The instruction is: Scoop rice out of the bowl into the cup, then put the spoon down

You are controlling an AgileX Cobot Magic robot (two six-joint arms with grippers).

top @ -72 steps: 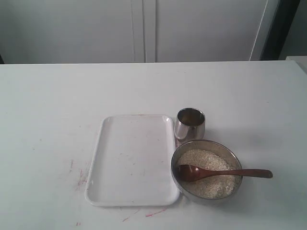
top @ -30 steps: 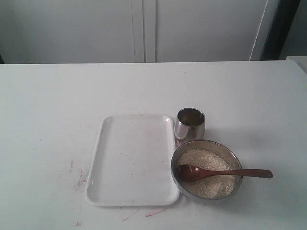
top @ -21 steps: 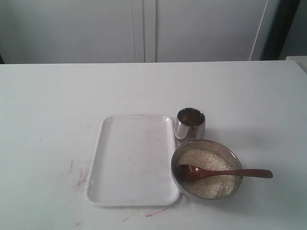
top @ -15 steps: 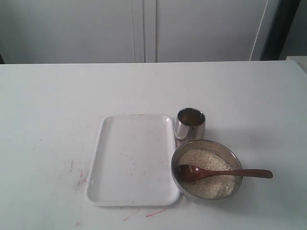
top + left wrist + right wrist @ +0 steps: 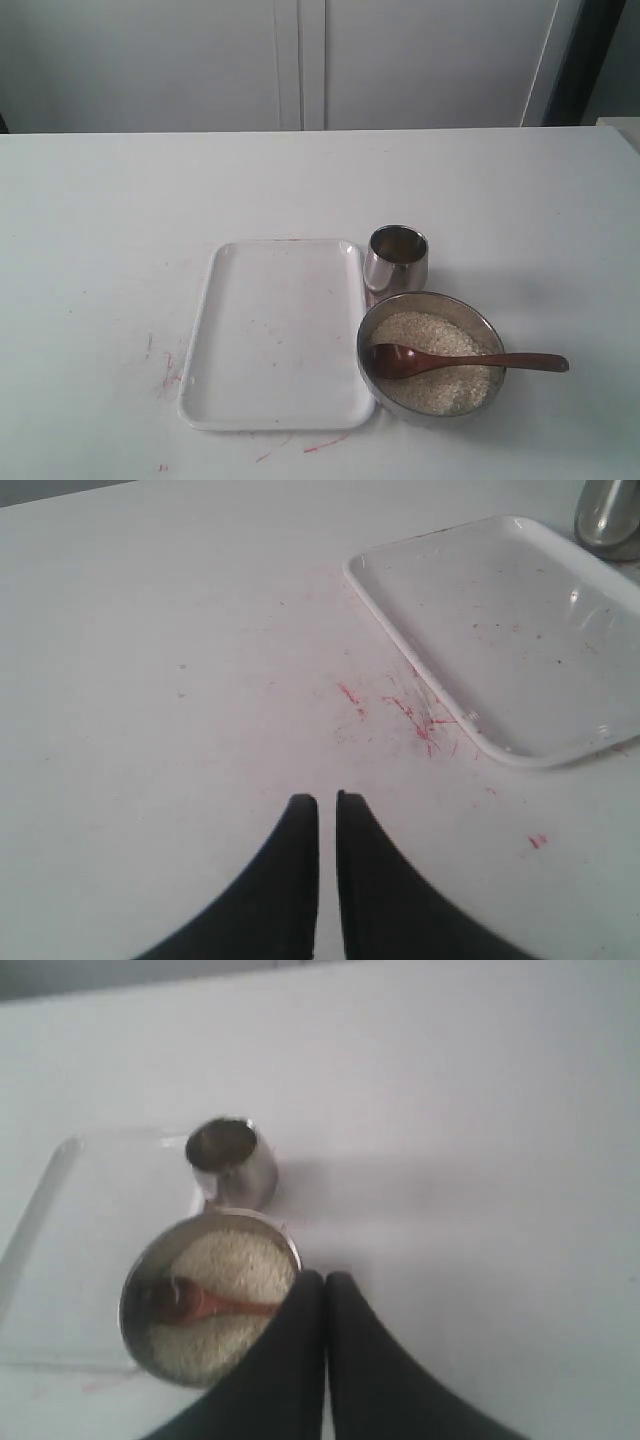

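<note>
While the left end effector (image 5: 327, 800) is partly open and the right end effector (image 5: 325, 1278) is closed, the reddish-brown spoon (image 5: 470, 361) lies on rice (image 5: 438, 334).

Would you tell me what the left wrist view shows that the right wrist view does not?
Only the left wrist view shows the left gripper, its jaws slightly apart, and the patch of red marks beside the tray. Only the right wrist view shows the bowl of rice, the spoon resting in it, and the right gripper. Both show the tray, the cup and the white table.
</note>
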